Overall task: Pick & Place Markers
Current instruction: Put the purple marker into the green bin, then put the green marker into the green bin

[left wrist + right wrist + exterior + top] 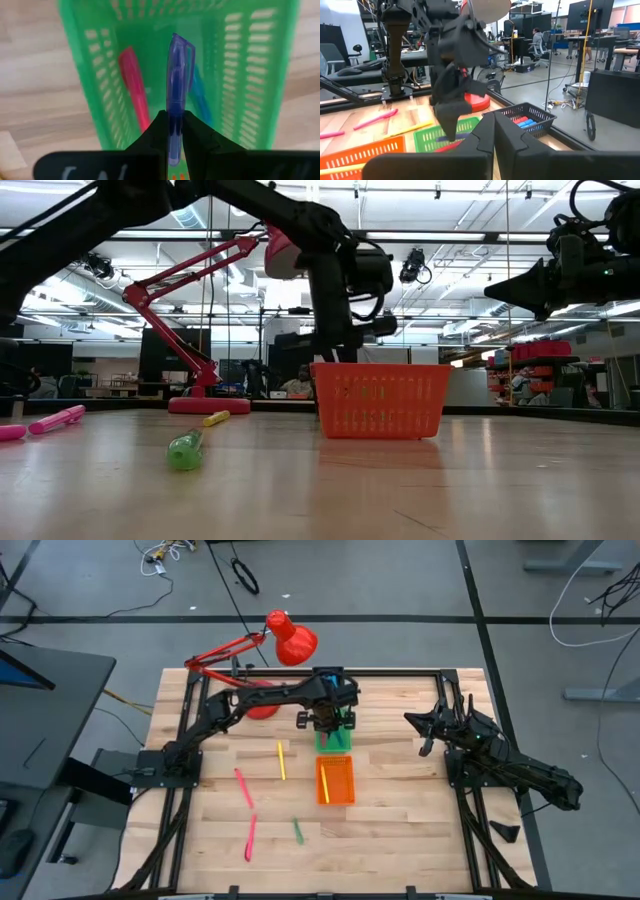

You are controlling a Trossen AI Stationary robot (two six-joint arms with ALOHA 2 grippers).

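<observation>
Lying loose, left part of bench: two pink markers (243, 787), one nearer the front edge (249, 837), both long axis roughly back-to-front; yellow marker (281, 761) toward the middle, same run; green marker (298, 830) near the front edge, slightly slanted.
Left gripper (326, 722): over the green tray (345, 743) at bench middle toward the back edge, pinched narrow on a purple marker (177, 95).
Purple marker, axis: lengthwise along the tray, cap end leading away from the fingers, above a red marker (135, 85) and a blue one (201, 97) already lying inside.
Handling, judged: light, stiff, smooth plastic barrel; likely to roll or twist in a loose pinch; best taken across the barrel near mid-length.
Orange tray (336, 780): just in front of the green tray, one yellow-orange marker (325, 783) inside, lengthwise.
Right gripper (428, 726): raised near the right back corner, fingers pressed together on nothing, waiting.
</observation>
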